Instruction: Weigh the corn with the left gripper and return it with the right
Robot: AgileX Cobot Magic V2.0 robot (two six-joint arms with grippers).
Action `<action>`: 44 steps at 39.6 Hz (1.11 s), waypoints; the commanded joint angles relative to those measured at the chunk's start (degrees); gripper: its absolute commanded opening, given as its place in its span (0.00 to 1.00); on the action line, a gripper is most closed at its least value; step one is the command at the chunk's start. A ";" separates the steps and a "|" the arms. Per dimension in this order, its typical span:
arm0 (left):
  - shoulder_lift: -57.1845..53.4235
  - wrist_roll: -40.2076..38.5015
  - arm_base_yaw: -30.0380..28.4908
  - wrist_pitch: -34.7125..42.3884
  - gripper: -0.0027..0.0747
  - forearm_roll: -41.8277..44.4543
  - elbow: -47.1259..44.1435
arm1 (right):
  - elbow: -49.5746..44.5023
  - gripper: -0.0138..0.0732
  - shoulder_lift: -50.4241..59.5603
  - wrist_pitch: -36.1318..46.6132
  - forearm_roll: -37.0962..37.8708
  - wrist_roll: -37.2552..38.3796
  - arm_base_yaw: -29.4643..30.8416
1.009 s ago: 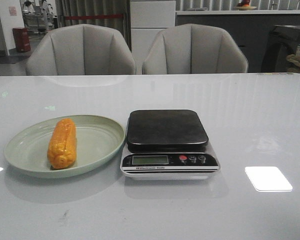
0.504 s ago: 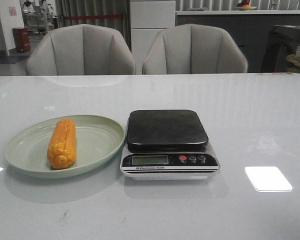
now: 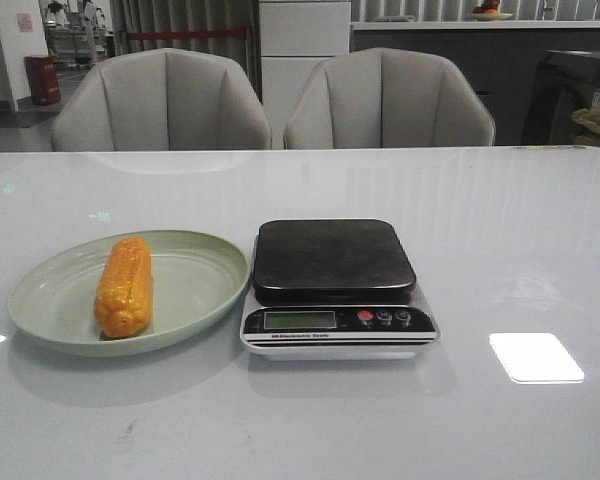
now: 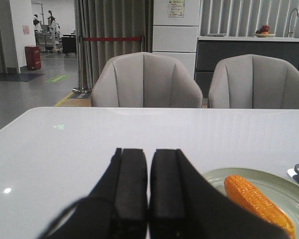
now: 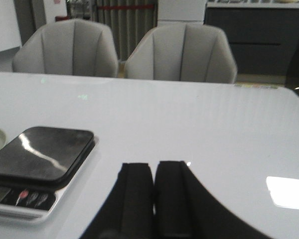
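An orange-yellow corn [image 3: 124,286] cob lies lengthwise in a pale green plate [image 3: 195,285] on the left of the white table. A digital scale [image 3: 334,286] with a bare black platform stands just right of the plate. Neither gripper shows in the front view. In the left wrist view my left gripper [image 4: 149,151] is shut with nothing between its fingers, and the corn [image 4: 256,201] lies in the plate [image 4: 284,186] beside it. My right gripper [image 5: 154,164] is also shut and empty, with the scale [image 5: 37,164] off to its side.
Two grey chairs [image 3: 165,102] [image 3: 388,100] stand behind the table's far edge. A bright patch of reflected light [image 3: 535,357] lies on the tabletop right of the scale.
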State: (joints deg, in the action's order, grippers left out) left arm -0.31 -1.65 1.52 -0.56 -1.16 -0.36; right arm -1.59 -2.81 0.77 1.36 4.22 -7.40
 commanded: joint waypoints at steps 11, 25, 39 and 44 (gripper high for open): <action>-1.14 -0.09 -0.04 4.70 0.19 0.03 -1.79 | -0.49 0.34 4.48 7.00 0.00 -0.45 3.33; -1.14 -0.09 -0.04 4.70 0.19 0.03 -1.79 | -0.49 0.34 4.48 7.00 0.00 -0.45 3.33; -1.14 -0.09 -0.04 4.70 0.19 0.03 -1.79 | -0.49 0.34 4.48 7.00 0.00 -0.45 3.33; -1.14 -0.09 -0.04 4.70 0.19 0.03 -1.79 | -0.49 0.34 4.48 7.00 0.00 -0.45 3.33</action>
State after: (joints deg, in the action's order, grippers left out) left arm -0.31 -1.65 1.52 -0.43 -1.16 -0.36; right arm -1.70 0.50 2.89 1.36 4.22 -4.38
